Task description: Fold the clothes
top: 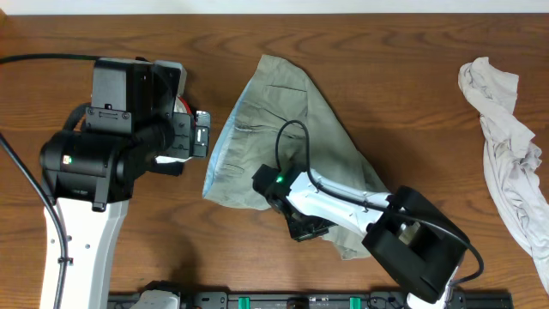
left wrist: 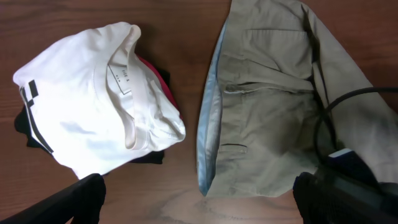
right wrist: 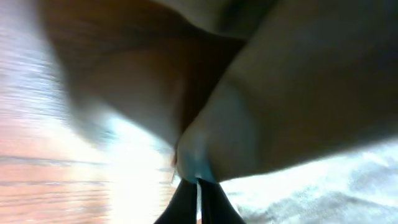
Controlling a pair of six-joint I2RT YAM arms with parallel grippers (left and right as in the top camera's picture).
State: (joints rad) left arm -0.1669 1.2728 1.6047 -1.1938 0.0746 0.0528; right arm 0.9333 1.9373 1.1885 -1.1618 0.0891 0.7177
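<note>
The clothes lie in three places. The khaki-green trousers (top: 283,120) (left wrist: 273,93) are spread at mid-table with the light-blue waistband (left wrist: 208,124) toward the left. My right gripper (top: 302,227) (right wrist: 198,186) is shut on a fold of the trousers (right wrist: 298,81) near their front edge, where the blue lining shows at the fingertips. My left gripper (top: 199,136) (left wrist: 199,202) hangs open over bare wood between the trousers and a white, black and red bundle (left wrist: 87,106). My left arm hides most of that bundle from overhead.
A crumpled cream-beige garment (top: 506,146) lies along the right edge of the wooden table (top: 386,77). My right arm's cable (top: 296,142) loops over the trousers. A black rail (top: 283,300) runs along the front edge.
</note>
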